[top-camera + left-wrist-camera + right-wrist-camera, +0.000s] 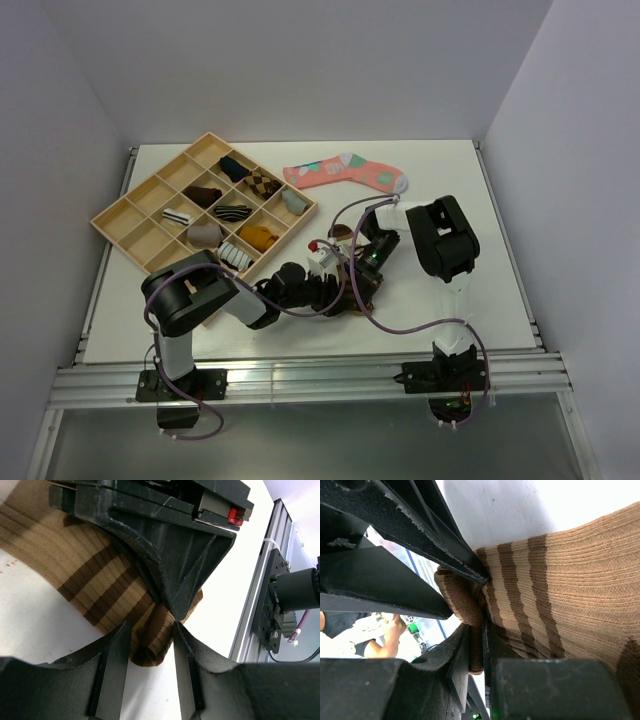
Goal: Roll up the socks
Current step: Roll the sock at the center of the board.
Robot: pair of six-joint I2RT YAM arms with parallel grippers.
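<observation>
My left jaws pinch the rolled end of the brown sock (100,575) from both sides. My right jaws are pressed onto a thin fold of the same sock right beside that roll. The rest lies flat on the white surface (30,630), between my 2 arms.

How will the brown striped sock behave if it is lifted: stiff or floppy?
Probably floppy: the brown sock is soft ribbed knit, bunched between the left fingers. Its rolled end would likely loosen once released. Ribs suggest little slipping.

Bright, even light; soft shadows; wrist foregrounds blurred
</observation>
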